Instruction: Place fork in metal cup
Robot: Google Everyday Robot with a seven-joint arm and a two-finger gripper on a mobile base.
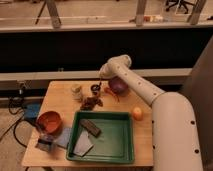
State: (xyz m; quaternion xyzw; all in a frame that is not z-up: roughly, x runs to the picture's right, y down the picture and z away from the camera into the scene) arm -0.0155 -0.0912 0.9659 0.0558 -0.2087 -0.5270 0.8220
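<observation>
We see the metal cup (pixel 95 89), a small silvery-grey cylinder with a dark inside. It stands upright toward the far side of the wooden table (pixel 57 98), between the cream-white jar (pixel 76 92) and the purple bowl (pixel 119 85). The gripper (pixel 99 83) hangs just above its rim. We cannot make out the fork.

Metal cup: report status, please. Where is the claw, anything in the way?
Claw close over metal cup, far side of table. Fork cannot be made out. Cream jar and purple bowl flank the cup, apart from it.
</observation>
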